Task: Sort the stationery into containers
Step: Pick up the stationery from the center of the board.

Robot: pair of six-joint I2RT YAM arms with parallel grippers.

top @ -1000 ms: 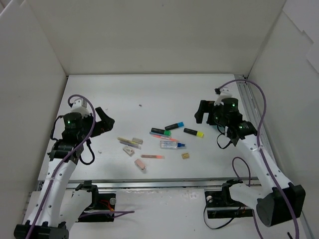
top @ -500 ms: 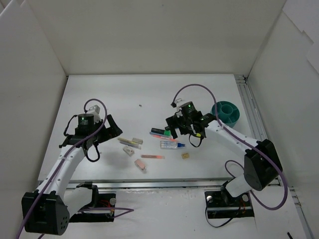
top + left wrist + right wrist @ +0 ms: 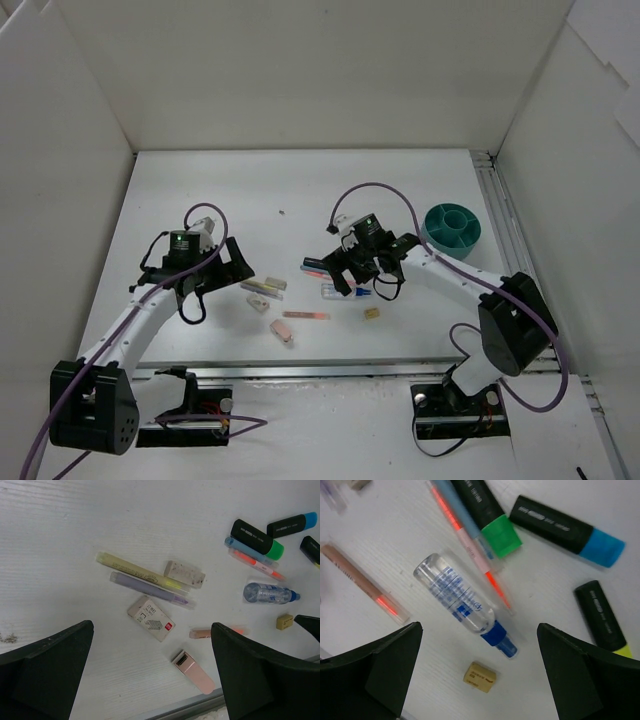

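The stationery lies scattered mid-table. My right gripper (image 3: 360, 274) (image 3: 480, 680) hovers open over the clear blue-capped pen (image 3: 462, 602) and the tan cube (image 3: 480, 676), touching neither. Beyond them lie the green-capped (image 3: 487, 515), blue-capped (image 3: 567, 530) and yellow-capped (image 3: 601, 617) highlighters and a pink/orange pen (image 3: 470, 545). My left gripper (image 3: 226, 266) (image 3: 152, 680) is open above a pink eraser (image 3: 195, 664), a white box (image 3: 151, 618), a beige stick (image 3: 135, 571) and a purple pen (image 3: 150, 587). The teal tub (image 3: 452, 226), the only container in sight, stands at the right.
A speckled grey eraser (image 3: 185, 573) lies by the beige stick. Another orange-tipped pen (image 3: 305, 315) rests near the table's front edge (image 3: 330, 364). White walls close in the table on the left, back and right. A metal rail (image 3: 497, 230) runs along the right side.
Both arms have swung inward to the pile; the right gripper came from the far right, uncovering the teal tub, and now hangs over the clear pen. Both stayed open.
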